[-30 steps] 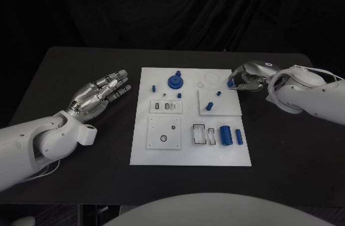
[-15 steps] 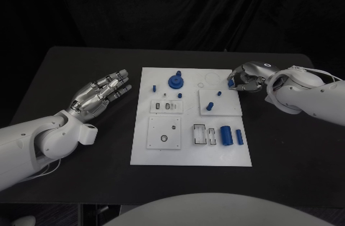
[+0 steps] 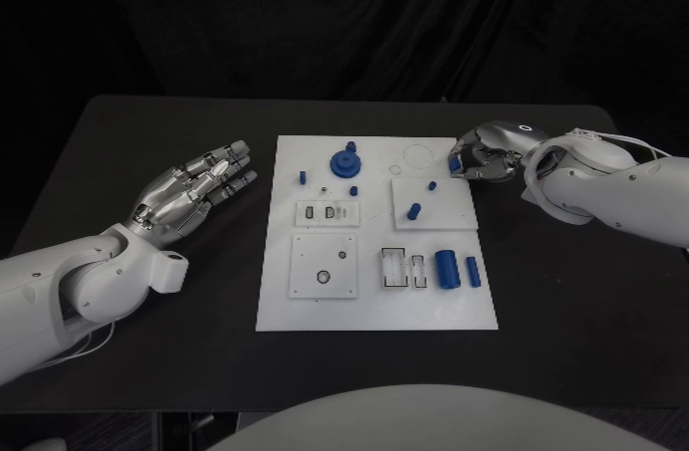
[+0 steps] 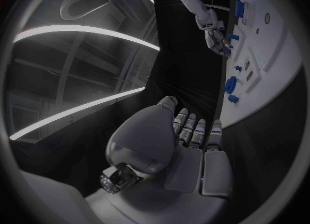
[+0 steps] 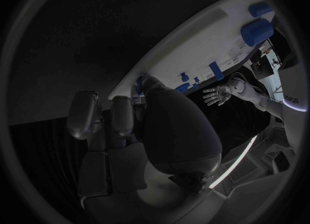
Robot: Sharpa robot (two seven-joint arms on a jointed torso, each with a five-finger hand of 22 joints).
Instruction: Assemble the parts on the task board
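The white task board (image 3: 376, 310) lies mid-table. On it stand a blue disc with a peg (image 3: 346, 162), several small blue pegs (image 3: 412, 211), and two blue cylinders (image 3: 448, 269) beside empty slots (image 3: 403, 269). My right hand (image 3: 486, 157) is curled at the board's far right corner and pinches a small blue part (image 3: 457, 162) in its fingertips. My left hand (image 3: 194, 187) hovers left of the board, flat with fingers spread and holding nothing. The left wrist view shows my left hand (image 4: 187, 146), the board (image 4: 271, 53) and my right hand (image 4: 216, 41). The right wrist view shows my right hand (image 5: 142, 126) at the board's edge (image 5: 187, 53).
Three raised plates (image 3: 325, 266) sit on the board, and a faint ring outline (image 3: 419, 155) marks its far right area. Bare black table (image 3: 574, 302) surrounds the board on every side.
My right hand, with the small blue part, has edged slightly inward over the board's far right corner. My left hand has stayed where it was.
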